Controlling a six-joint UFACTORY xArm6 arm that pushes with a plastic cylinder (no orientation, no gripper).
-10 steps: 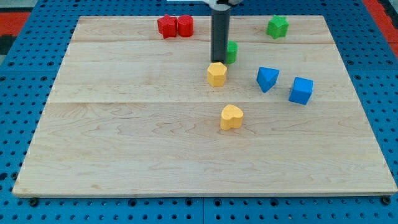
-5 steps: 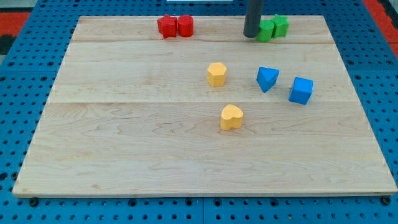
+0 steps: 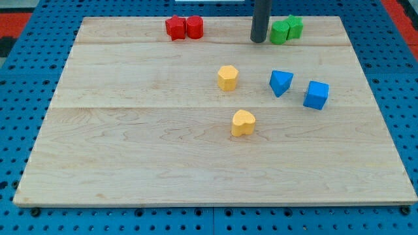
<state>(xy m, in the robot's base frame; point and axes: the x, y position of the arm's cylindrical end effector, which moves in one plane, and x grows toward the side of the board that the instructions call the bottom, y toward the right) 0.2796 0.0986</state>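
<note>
My tip [image 3: 259, 40] stands near the view's top, just left of a green block [image 3: 280, 32] with a small gap between them. A second green block [image 3: 294, 27] touches that one on its right. Two red blocks, a star-like one [image 3: 174, 27] and a rounder one [image 3: 194, 27], sit side by side further left. Below the tip lies a yellow hexagonal block [image 3: 227, 78], and a yellow heart-shaped block [image 3: 243, 123] is lower still. A blue triangular block [image 3: 281, 83] and a blue cube [image 3: 316, 95] lie at the right.
The wooden board [image 3: 130, 163] rests on a blue pegboard surface [image 3: 19, 98] that surrounds it on all sides.
The tip went from beside the yellow hexagon up and right, pushing a green block against the other green one. It has since backed off slightly to the left.
</note>
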